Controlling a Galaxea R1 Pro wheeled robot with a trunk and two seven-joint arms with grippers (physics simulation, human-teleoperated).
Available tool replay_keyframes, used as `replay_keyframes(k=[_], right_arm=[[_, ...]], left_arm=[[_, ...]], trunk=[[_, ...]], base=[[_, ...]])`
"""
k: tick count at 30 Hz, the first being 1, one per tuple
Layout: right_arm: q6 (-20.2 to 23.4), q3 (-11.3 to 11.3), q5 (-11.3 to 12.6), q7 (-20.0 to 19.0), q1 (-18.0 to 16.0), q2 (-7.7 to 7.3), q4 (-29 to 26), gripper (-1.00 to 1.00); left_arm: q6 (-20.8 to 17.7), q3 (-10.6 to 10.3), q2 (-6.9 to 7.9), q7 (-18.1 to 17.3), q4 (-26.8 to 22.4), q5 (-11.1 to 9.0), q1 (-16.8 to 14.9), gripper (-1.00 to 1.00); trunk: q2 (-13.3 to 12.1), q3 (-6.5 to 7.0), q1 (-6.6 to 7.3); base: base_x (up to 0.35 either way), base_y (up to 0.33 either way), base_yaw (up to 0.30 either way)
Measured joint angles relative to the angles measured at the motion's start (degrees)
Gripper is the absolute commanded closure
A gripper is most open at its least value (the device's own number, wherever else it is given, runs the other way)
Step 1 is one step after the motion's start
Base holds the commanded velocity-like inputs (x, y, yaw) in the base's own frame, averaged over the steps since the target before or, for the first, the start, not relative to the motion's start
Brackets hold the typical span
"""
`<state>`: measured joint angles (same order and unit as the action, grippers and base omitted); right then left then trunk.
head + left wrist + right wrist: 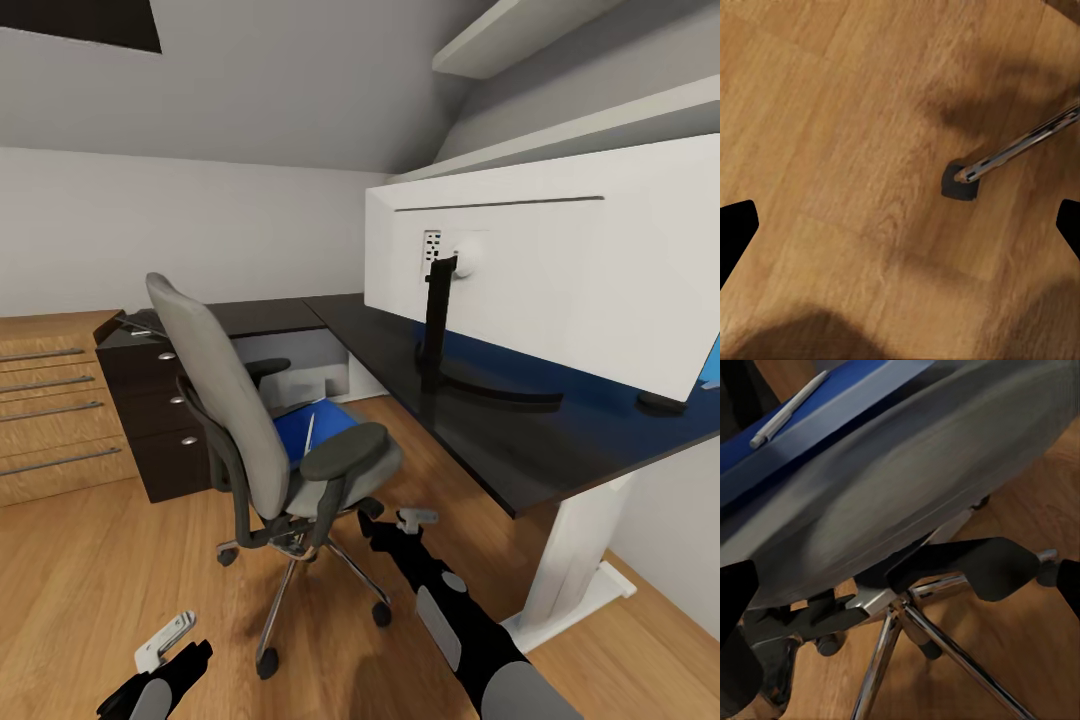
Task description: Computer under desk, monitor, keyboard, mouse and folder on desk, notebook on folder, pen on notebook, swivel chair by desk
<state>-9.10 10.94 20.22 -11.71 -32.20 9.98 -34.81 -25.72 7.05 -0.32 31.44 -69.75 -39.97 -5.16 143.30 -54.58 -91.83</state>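
Bedroom with sloped grey ceiling, white wall shelves (560,40) and light wood floor (90,590). Surface (500,440): L-shaped, glossy black top, white leg, whitish-grey back panel. Monitor (560,260): stands on the surface near its front edge, white back facing the camera, black arched stand; no readable writing on the back, only a small port block. Swivel chair (230,400): grey upholstery, black armrests, chrome star base on casters, on the floor just off the surface's inner corner, well within reach of it. Folder (300,430): bright blue, flat on the chair seat. Pen (309,432): thin silver-white stick lying on the folder; the right wrist view shows it (787,409) near the folder's edge. Dark drawer unit (160,410) beneath the surface's far wing; light wood dresser (50,410) beside it. Left tool (165,650): low over the floor, fingers apart, nothing between them; its wrist view shows a chair leg and caster (960,182). Right tool (400,522): beside the chair's seat edge, fingers spread, holding nothing.
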Motion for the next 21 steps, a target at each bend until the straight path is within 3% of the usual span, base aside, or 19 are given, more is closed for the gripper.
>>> replay_keyframes(k=[9, 21], right_arm=[[0.2, -0.1, 0.0, 0.1, 0.0, 0.02, 0.0, -1.00], [0.7, 0.7, -0.5, 0.1, 0.0, 0.02, 0.0, -1.00]], left_arm=[[0.0, 0.0, 0.00, 0.3, 0.0, 0.1, 0.0, -1.00], [0.0, 0.1, 0.00, 0.1, 0.0, 0.0, 0.0, -1.00]], trunk=[[0.0, 0.00, 0.00], [0.0, 0.00, -0.01]], base=[[0.186, 0.000, 0.000], [0.043, 0.000, 0.000]])
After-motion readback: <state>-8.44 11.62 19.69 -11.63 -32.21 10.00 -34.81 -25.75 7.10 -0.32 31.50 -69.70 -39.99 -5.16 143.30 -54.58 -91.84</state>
